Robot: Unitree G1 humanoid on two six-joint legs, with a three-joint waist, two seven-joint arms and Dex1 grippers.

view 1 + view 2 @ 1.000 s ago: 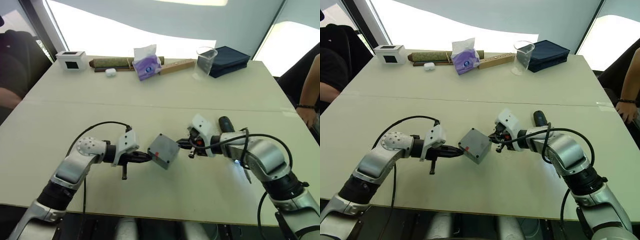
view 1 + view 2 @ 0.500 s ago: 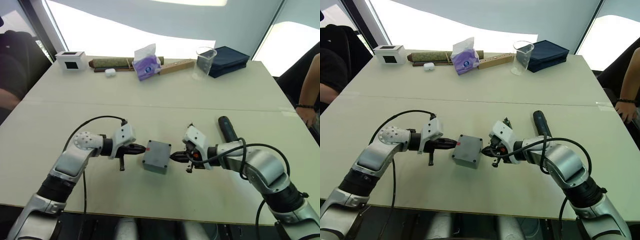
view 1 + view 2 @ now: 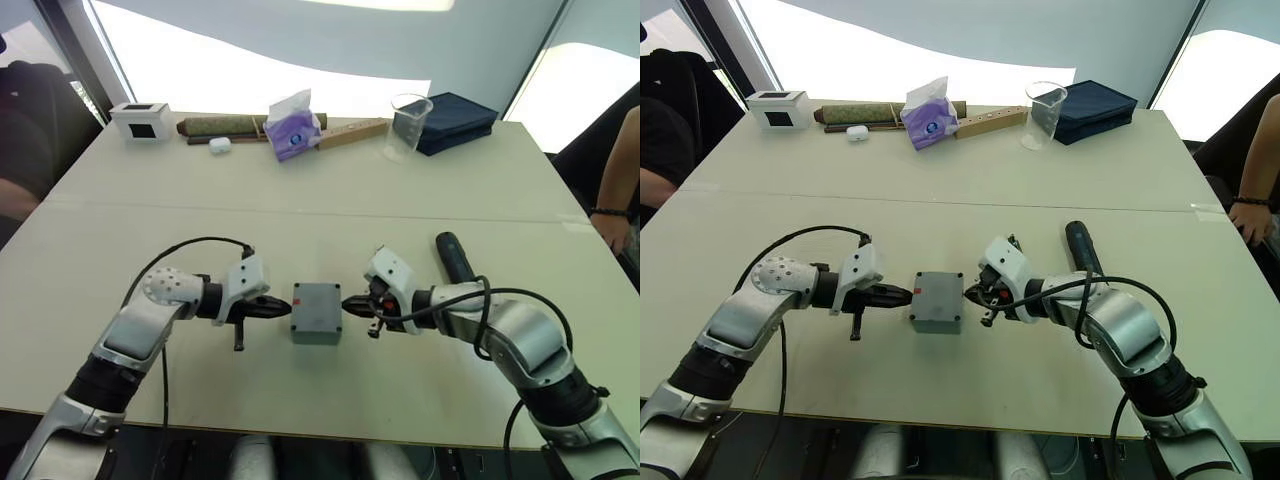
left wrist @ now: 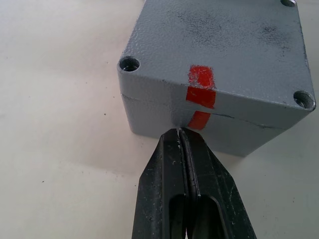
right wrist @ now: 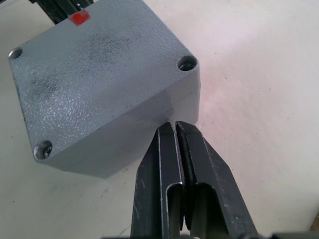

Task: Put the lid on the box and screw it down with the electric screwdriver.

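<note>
Your box [image 3: 316,314] sits flat on the surface [image 3: 330,190], lid [image 4: 219,47] seated on top. Left hand [image 3: 283,307] and right hand [image 3: 348,304] flank the box, both clenched empty, tips against opposite walls. The screwdriver [image 3: 453,258] lies beyond the right hand.

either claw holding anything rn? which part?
Nothing is gripped. Both claws are shut empty: the left claw tip meets the box wall at the red mark, the right claw tip meets the opposite wall. The lid sits on top.
</note>
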